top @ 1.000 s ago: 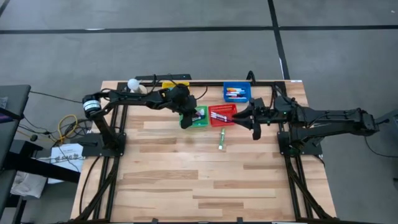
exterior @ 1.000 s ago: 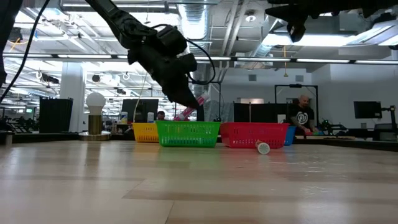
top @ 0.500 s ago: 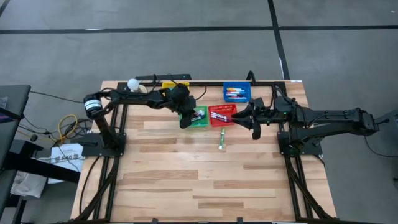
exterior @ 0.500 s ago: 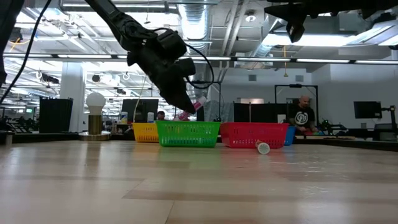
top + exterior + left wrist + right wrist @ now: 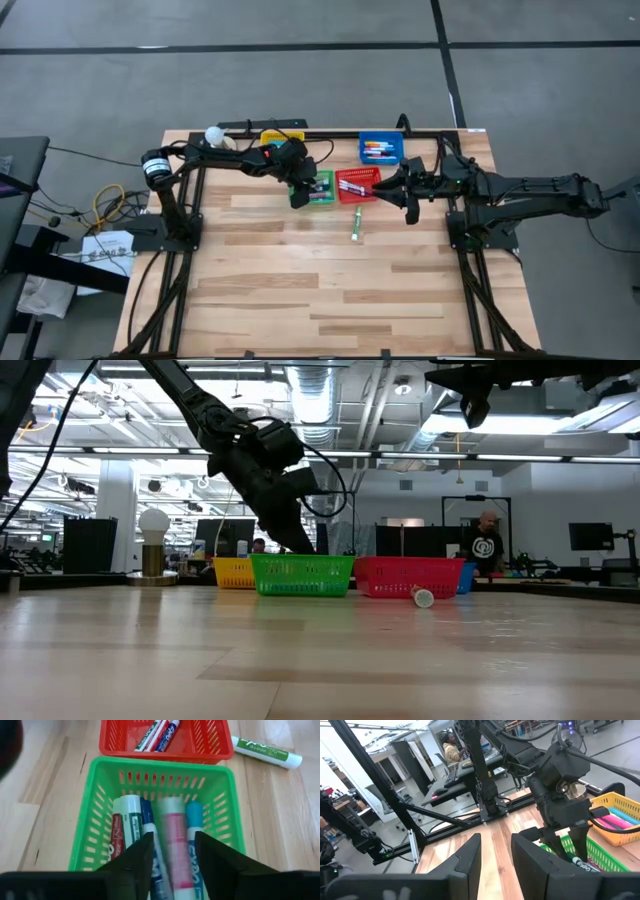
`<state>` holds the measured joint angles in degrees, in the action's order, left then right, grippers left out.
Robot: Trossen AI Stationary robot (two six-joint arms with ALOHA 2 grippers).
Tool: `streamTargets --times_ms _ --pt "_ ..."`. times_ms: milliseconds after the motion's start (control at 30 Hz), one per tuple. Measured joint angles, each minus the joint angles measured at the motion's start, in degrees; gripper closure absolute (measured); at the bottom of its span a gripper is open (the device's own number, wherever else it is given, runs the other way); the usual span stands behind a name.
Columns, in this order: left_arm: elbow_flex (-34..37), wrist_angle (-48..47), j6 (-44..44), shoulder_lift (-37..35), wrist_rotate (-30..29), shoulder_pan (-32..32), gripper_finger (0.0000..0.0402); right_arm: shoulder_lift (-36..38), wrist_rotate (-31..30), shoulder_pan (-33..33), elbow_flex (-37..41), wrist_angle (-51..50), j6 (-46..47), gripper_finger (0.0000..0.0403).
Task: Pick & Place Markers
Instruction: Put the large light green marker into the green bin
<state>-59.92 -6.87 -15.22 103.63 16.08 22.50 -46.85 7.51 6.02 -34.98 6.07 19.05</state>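
A: What is the left tool doing right now?

B: It is hanging over the green basket with its jaws parted, and a pink marker is lying blurred between them among the markers already inside. I'd judge this to be the drop step.

A: And the right tool?

B: It is waiting above the counter beside the red basket, jaws apart, gripping nothing.

A: What comes next?

B: Probably the green-labelled marker lying loose on the counter; reaching it calls for lifting clear of the basket first.
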Motion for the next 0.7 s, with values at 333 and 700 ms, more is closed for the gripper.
streamTargets --times_ms 333,700 --pt "0.1 1.3 0.0 -1.5 -1.3 0.0 0.0218 0.0 0.0 0.0 0.0 0.0 0.0 0.0305" --pt "0.1 4.1 1.0 -16.7 -1.5 0.0 0.0220 0.0 -0.1 0.1 0.0 0.2 0.1 0.0305"
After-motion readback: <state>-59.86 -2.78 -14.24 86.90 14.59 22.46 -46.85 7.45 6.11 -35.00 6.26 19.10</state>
